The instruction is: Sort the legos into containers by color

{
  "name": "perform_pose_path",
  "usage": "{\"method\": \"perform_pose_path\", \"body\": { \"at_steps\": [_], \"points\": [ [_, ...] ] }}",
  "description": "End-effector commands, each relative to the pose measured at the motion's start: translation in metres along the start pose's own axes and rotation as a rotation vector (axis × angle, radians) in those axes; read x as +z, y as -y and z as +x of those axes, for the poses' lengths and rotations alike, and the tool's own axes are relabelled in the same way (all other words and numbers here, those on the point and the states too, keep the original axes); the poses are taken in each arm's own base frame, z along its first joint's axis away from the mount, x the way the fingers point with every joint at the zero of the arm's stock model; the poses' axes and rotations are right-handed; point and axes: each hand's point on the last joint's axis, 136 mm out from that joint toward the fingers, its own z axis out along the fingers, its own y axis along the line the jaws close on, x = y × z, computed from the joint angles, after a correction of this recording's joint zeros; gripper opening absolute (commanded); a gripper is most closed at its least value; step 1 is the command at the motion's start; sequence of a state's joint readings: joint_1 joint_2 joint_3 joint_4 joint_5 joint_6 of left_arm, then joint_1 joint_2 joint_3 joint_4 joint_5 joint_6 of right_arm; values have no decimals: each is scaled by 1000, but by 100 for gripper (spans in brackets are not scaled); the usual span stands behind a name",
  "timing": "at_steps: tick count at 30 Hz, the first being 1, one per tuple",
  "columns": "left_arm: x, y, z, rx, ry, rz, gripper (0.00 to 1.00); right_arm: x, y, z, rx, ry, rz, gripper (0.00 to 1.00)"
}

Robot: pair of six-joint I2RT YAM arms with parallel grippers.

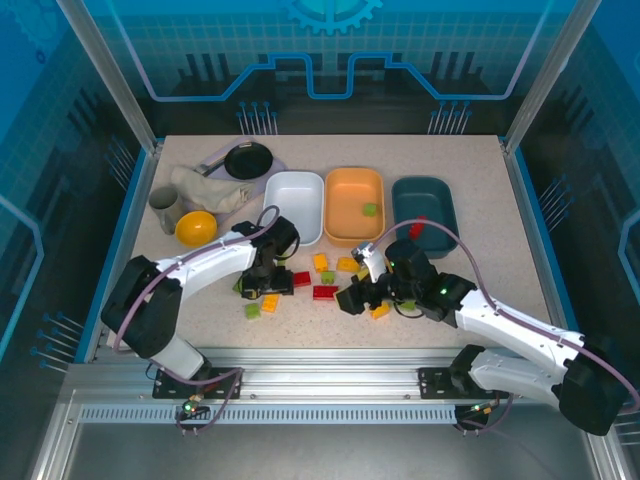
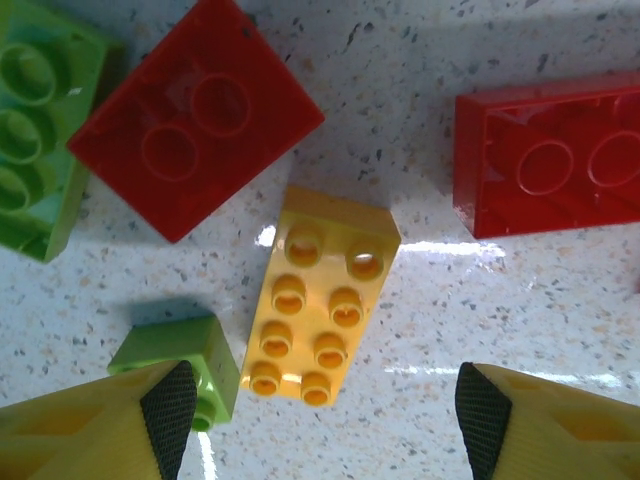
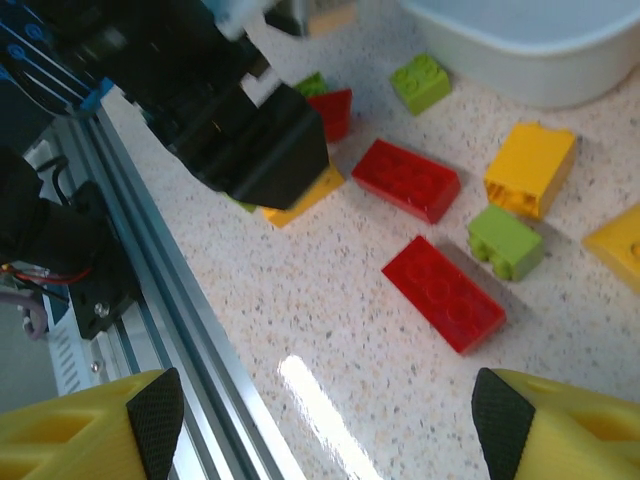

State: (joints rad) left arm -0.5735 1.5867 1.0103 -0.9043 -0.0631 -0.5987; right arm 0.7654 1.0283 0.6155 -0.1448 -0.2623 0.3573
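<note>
The left gripper (image 2: 322, 410) is open. A yellow brick (image 2: 318, 300) lies studs-up on the speckled table (image 2: 520, 320) just ahead of it, long axis pointing away and tilted slightly right. The right gripper (image 3: 322, 410) is open and empty above a red brick (image 3: 443, 293).

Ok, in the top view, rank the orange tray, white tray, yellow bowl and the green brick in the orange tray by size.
1. orange tray and white tray: they look about alike, so no ranking between them.
2. yellow bowl.
3. green brick, smallest by far.
</note>
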Motion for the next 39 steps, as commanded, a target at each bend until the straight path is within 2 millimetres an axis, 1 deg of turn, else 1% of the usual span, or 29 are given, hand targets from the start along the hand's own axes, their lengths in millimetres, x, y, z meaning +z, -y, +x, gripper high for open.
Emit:
{"method": "perform_pose_path", "body": {
  "at_steps": [1, 3, 6, 9, 12, 15, 17, 19, 21, 22, 25, 26, 28, 29, 31, 33, 35, 38, 39],
  "points": [
    [13, -4, -1, 71, 1, -34, 72, -4, -6, -16, -38, 67, -2, 79],
    [19, -4, -1, 75, -8, -41, 70, -4, -4, -16, -33, 64, 8, 79],
    [27, -8, -3, 69, -14, -73, 65, -5, -3, -15, -21, 65, 16, 79],
    [34, -7, -3, 61, -20, -70, 59, -7, -1, -15, -13, 71, 25, 79],
    [38, -6, -4, 54, -17, -65, 50, -8, 2, -15, -3, 79, 43, 78],
    [37, -4, -6, 49, -4, -59, 42, -10, 6, -18, 4, 93, 72, 78],
    [31, -6, -8, 44, 16, -67, 37, -13, 10, -22, 9, 106, 91, 78],
    [18, -4, -13, 37, 45, -60, 35, -17, 13, -28, 11, 122, 114, 78],
    [-6, 0, -20, 22, 82, -41, 34, -25, 19, -40, 22, 161, 159, 77],
    [-24, 4, -25, 10, 110, -20, 34, -31, 24, -47, 34, 190, 181, 77],
    [-73, 19, -47, -15, 199, 45, 33, -51, 40, -71, 91, 299, 247, 78],
    [-86, 24, -57, -23, 218, 63, 33, -57, 46, -78, 111, 332, 268, 78],
    [-101, 34, -79, -40, 240, 94, 33, -67, 62, -89, 162, 381, 325, 78],
    [-105, 38, -93, -51, 248, 105, 33, -72, 71, -93, 191, 402, 354, 78],
    [-108, 46, -120, -62, 267, 117, 33, -79, 89, -99, 252, 433, 416, 78],
    [-104, 50, -149, -70, 284, 104, 33, -85, 107, -101, 308, 438, 491, 77],
    [-93, 51, -179, -99, 280, 94, 33, -89, 124, -97, 353, 400, 570, 77],
    [-70, 51, -214, -130, 255, 73, 33, -92, 142, -83, 410, 308, 672, 74],
    [-63, 51, -221, -131, 245, 66, 34, -94, 145, -78, 427, 283, 692, 74]
  ]
}}
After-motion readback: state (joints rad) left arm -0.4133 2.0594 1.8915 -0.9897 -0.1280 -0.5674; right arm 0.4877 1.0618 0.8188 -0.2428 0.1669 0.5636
